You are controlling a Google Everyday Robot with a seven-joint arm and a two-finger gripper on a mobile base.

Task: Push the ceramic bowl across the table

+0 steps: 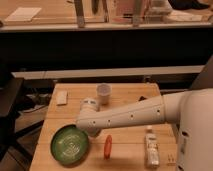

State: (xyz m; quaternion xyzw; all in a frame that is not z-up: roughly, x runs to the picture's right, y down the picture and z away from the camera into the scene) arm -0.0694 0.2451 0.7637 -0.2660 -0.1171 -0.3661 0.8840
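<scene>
The green ceramic bowl [69, 145] sits at the front left of the light wooden table [131, 96], pale markings inside. My white arm reaches in from the right across the table's middle. My gripper [85, 130] is at the arm's left end, right at the bowl's far right rim; whether it touches the bowl is hidden by the arm.
A small pale cup [103, 92] stands at the table's far middle. A pale flat block [62, 97] lies far left. A red-orange elongated item [107, 146] lies right of the bowl. A bottle [151, 147] lies at the front right. A dark chair [10, 107] stands left of the table.
</scene>
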